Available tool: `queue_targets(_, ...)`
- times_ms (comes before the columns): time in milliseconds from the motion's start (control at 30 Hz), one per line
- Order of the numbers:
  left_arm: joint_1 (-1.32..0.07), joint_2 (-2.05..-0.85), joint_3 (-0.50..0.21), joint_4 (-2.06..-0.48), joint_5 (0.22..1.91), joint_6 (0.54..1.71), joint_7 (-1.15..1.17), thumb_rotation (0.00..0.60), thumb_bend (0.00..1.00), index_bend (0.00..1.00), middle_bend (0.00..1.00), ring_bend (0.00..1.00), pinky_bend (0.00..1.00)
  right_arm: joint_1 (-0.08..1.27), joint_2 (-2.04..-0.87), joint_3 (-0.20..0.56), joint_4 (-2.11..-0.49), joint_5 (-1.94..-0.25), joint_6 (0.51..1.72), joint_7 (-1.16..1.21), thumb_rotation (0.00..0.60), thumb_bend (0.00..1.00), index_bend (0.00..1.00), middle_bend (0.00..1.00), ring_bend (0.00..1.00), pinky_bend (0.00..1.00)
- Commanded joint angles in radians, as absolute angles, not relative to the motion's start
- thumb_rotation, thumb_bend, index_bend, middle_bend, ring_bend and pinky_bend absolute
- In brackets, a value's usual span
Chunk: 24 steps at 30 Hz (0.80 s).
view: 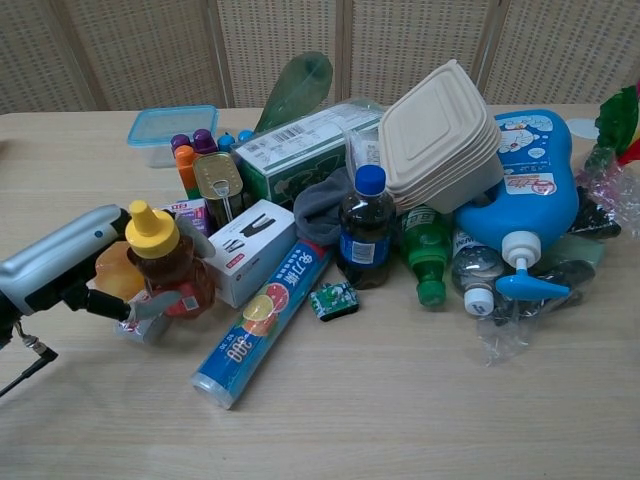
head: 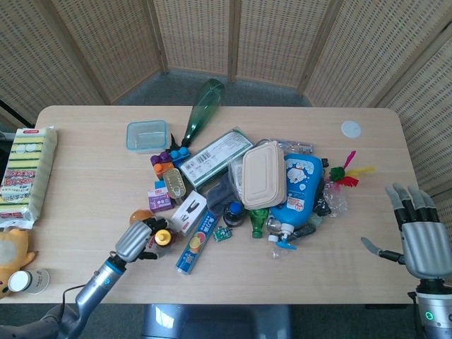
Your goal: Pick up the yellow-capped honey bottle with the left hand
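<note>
Tabletop [head: 92, 205] carries central clutter pile. Right robot hand [head: 422, 244] at near right edge, fingers spread, holding nothing. Left robot hand [view: 75, 262] near left, fingers wrapped around honey bottle [view: 165, 268], upright beside white box [view: 246, 250].

honey bottle [view: 160, 270]: 1 | boxes [view: 250, 250]: 3 | robot hands [head: 132, 242]: 2

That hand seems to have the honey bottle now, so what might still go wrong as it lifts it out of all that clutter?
The left hand wraps the honey bottle around its upper body, with its fingers near the cap, so the bottle may tip or slip. The bottle stands beside the white box and the blue roll, so a tilted lift might nudge them. The orange ball behind it could roll.
</note>
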<state>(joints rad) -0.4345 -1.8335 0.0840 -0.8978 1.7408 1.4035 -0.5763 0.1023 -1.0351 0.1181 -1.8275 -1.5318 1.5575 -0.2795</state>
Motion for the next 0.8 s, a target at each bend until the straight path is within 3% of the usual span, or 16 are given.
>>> queue_targets(33,-0.441,-1.785,0.064,-0.967,1.723,1.421,-0.602,0.600,0.75,0.50,0.45,0.32,0.45,0.105,-1.037,0.119,-1.828,-1.531,1.552,-0.282,0.358,0.00,0.05,0.10,0.00,0.00)
queue_targets(533,-0.514,-1.410,-0.091,-1.541,1.616,1.375,-0.572,0.600,0.73,0.49,0.43,0.31,0.44,0.119,-1.061,0.120,-1.807,-1.527,1.533,-0.272,0.354,0.00,0.05,0.10,0.00,0.00)
queue_targets(800,-0.551,-1.272,-0.202,-1.707,1.542,1.346,-0.555,0.600,0.73,0.48,0.43,0.31,0.44,0.119,-1.065,0.120,-1.804,-1.526,1.532,-0.270,0.353,0.00,0.05,0.10,0.00,0.00)
